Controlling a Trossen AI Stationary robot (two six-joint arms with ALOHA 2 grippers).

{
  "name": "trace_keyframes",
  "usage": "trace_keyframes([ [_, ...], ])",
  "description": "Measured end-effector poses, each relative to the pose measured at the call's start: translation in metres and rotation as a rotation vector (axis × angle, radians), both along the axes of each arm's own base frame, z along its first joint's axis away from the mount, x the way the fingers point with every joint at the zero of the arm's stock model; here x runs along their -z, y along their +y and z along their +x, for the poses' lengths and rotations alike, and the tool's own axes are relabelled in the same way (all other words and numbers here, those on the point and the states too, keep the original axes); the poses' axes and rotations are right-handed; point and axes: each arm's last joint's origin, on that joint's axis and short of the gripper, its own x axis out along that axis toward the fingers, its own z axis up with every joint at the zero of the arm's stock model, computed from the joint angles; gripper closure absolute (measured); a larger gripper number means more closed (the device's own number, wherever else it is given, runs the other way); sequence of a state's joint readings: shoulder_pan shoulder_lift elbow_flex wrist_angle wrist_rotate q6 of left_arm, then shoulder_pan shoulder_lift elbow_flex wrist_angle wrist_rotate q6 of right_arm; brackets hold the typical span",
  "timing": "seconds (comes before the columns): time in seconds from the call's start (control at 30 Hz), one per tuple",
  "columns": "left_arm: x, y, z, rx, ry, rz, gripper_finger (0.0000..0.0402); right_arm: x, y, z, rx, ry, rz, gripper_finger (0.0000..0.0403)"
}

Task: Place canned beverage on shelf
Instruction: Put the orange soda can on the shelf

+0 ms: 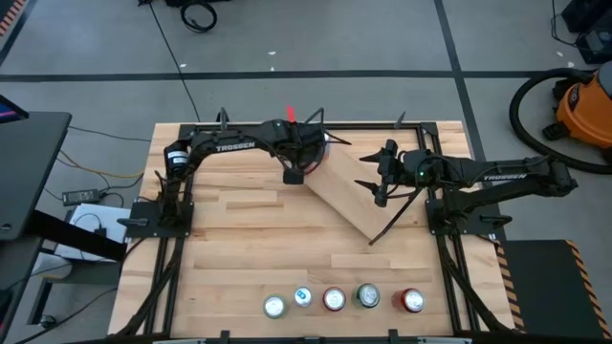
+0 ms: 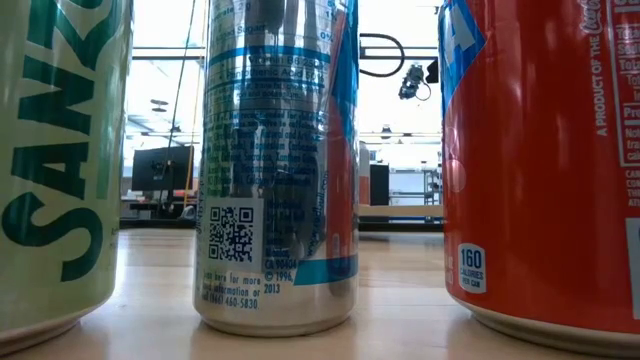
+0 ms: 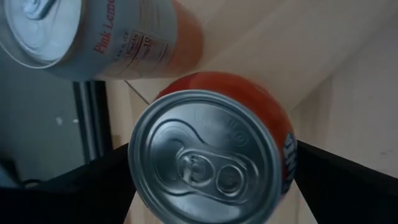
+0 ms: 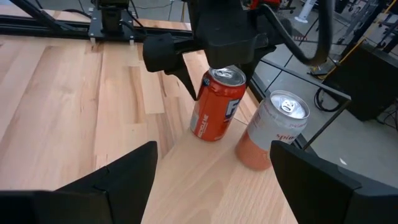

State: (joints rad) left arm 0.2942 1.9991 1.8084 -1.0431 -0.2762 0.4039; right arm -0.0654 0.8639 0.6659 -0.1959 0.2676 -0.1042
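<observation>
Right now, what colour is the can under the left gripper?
Orange can with a silver top; the right wrist view shows it best.

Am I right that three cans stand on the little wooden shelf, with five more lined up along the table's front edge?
Not quite: the shelf holds two cans, an orange can and a pink lemonade can, as the right wrist view shows. Five more cans do line the front edge.

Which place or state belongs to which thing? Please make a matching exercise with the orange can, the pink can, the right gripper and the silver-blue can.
Things:
1. orange can
2. pink can
3. right gripper
4. silver-blue can

Places or states:
A. in the row of cans at the table's front edge
B. on the shelf, between the open fingers of the left gripper
C. on the shelf, no gripper around it
D. open, holding nothing

Pairs: 1-B, 2-C, 3-D, 4-A
</observation>
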Motion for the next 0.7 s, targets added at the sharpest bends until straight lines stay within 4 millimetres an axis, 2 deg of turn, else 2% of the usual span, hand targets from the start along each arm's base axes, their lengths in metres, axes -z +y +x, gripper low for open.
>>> trace_keyframes([
  [0.37, -0.008, -0.006, -0.002, -0.007, 0.012, 0.086, 0.0005, 0.0, 0.0, 0.0, 0.001, -0.001, 0.003, 0.008],
  [0.57, -0.022, -0.011, -0.008, -0.006, -0.012, 0.114, 0.0005, 0.0, 0.0, 0.0, 0.001, -0.003, 0.003, 0.008],
  [0.7, -0.039, -0.013, -0.011, -0.021, -0.07, 0.127, 0.0005, -0.001, 0.0, 0.0, 0.001, -0.008, 0.003, 0.008],
])
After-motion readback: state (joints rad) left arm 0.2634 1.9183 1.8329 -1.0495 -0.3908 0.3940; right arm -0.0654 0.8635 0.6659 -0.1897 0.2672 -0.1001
